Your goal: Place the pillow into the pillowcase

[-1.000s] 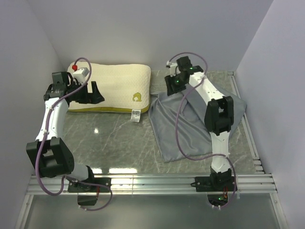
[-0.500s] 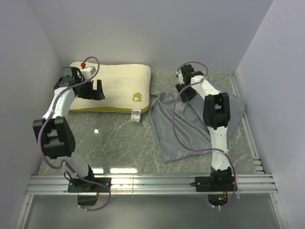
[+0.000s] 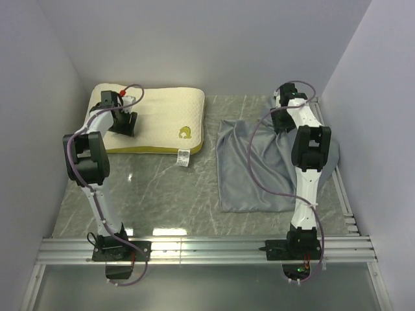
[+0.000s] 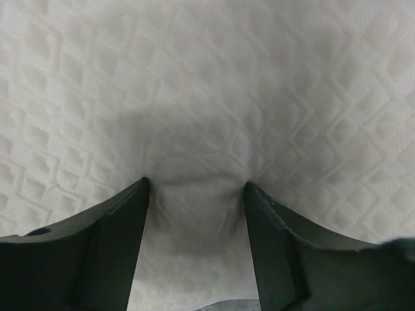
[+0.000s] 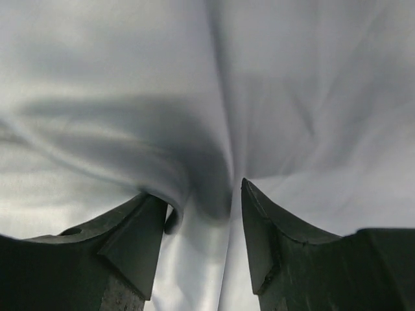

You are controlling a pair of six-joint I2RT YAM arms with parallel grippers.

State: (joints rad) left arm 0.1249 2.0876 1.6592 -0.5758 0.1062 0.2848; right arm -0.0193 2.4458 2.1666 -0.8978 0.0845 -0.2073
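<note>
Left gripper (image 4: 194,186) closing on the pillow (image 4: 214,71), right gripper (image 5: 204,188) opening at bunched pillowcase (image 5: 298,91).

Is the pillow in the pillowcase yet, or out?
Out. The pillow lies bare at the far left; the pillowcase lies apart on the right.

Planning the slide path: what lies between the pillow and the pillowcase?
Only a narrow strip of bare table, seen in the top view; pillow and pillowcase lie apart.
</note>
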